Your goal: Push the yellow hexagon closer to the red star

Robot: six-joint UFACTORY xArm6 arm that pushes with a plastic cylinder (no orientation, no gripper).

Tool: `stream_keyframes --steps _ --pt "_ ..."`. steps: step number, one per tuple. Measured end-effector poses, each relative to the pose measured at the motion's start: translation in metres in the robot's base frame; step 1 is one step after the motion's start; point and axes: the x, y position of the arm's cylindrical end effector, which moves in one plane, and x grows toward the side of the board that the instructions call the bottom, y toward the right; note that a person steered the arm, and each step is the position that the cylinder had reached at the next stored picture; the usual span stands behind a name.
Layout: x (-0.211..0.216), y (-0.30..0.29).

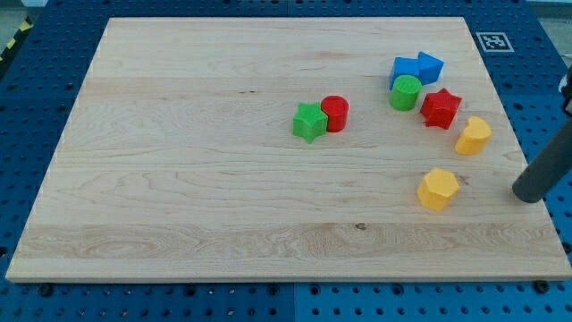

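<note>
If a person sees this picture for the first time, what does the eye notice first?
A cluster of coloured blocks at the view's upper right: blue blocks, green cylinder, red star. Below sits the yellow hexagon, and to its right my tip, the dark rod's end, apart from it.

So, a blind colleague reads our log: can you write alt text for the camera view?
A wooden board holds eight blocks; my tip rests at the view's right edge, right of the yellow hexagon. The red star lies above it, beside another yellow block, a green cylinder and two blue blocks. A green star touches a red cylinder mid-board.
</note>
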Motion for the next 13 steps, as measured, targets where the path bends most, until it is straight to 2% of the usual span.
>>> stream_keyframes --steps 2,3,4,5,6,8,12,13 --pt "0.051 0.004" --pt "0.058 0.004" --pt "0.085 -0.016" --pt "0.079 -0.076" --pt "0.046 -0.102" --pt "0.014 -0.101" --pt "-0.009 -0.118" --pt "-0.029 -0.118"
